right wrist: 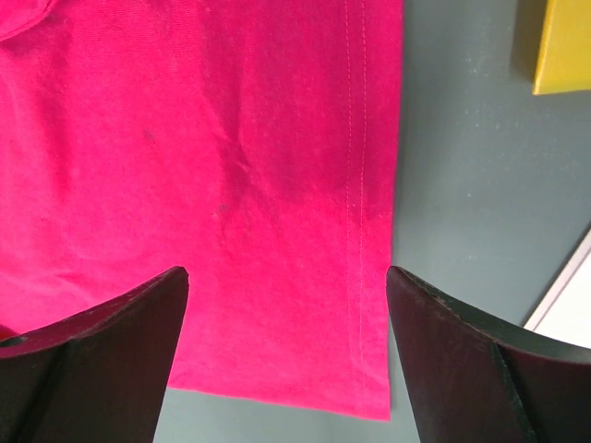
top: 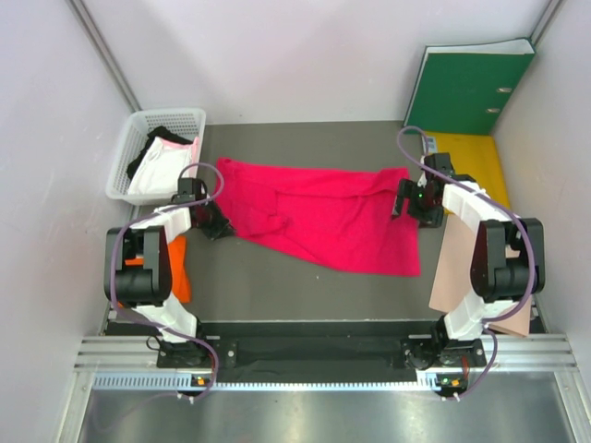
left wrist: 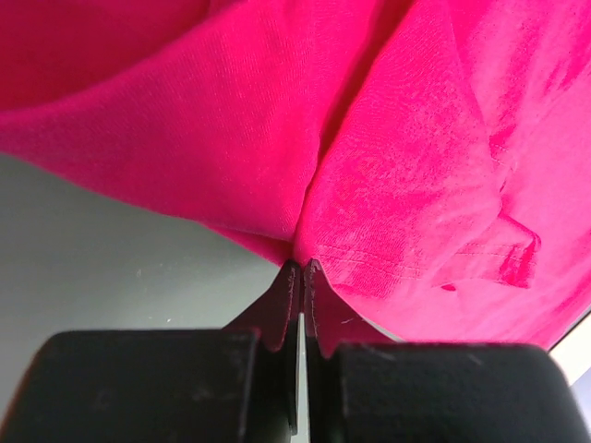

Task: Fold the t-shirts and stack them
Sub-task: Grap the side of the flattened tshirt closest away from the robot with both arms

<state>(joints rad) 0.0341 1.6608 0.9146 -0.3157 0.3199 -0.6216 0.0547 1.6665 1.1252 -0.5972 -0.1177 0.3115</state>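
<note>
Left gripper (left wrist: 302, 269) is pressed together, pinching a fold of the red shirt (top: 319, 214) at its left end; from above, its tips are lost against the cloth. Right gripper (right wrist: 286, 277) hangs spread wide over the hemmed right edge, contact impossible to call, with the shirt rumpled across mid-table (top: 277, 295). Orange shirt (top: 177, 268) is mostly hidden under the left arm, and the basket (top: 122, 175) shows only part of the white shirt (top: 166, 171).
</note>
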